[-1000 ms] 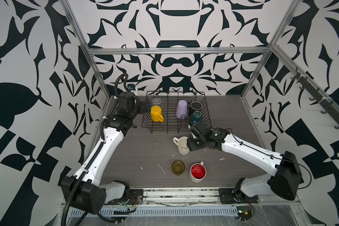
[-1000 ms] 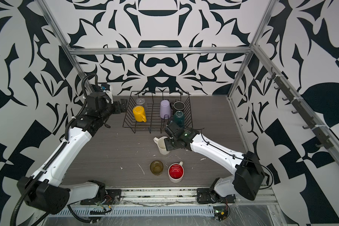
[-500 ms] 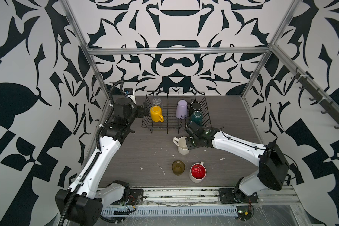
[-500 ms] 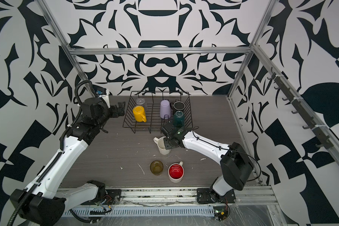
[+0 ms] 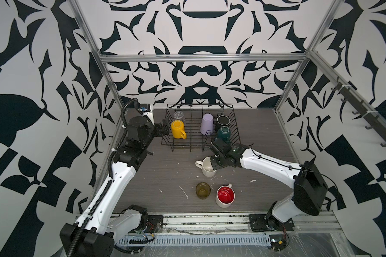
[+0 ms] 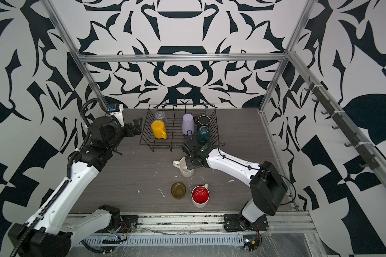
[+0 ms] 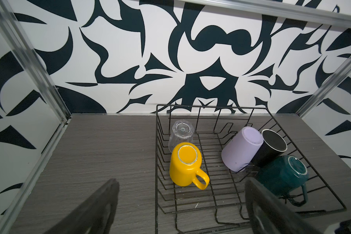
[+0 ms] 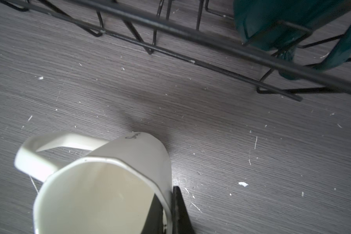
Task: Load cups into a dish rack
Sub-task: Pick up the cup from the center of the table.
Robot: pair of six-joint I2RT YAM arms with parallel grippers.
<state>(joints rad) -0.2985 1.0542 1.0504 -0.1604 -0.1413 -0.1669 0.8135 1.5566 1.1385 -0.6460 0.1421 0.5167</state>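
Note:
The white faceted mug (image 5: 207, 168) (image 8: 101, 186) stands upright on the table in front of the dish rack (image 5: 189, 135) (image 6: 174, 133). My right gripper (image 5: 214, 163) (image 8: 167, 210) is shut on its rim wall, one finger inside and one outside. In the rack sit a yellow mug (image 5: 177, 129) (image 7: 185, 164), a clear glass (image 7: 180, 134), a lilac tumbler (image 7: 241, 149), a black mug (image 7: 271, 146) and a dark green mug (image 7: 284, 175) (image 8: 272, 22). My left gripper (image 5: 165, 129) (image 7: 181, 183) is open and empty at the rack's left side, next to the yellow mug.
An olive-brown glass (image 5: 202, 190) and a white mug with a red inside (image 5: 225, 197) stand upright near the table's front edge. The rack's front wire rim (image 8: 211, 42) runs close behind the white mug. Patterned walls and metal posts enclose the table.
My right gripper's jaws have closed onto the white mug's rim wall. The left arm has shifted a little beside the rack, its gripper still open.

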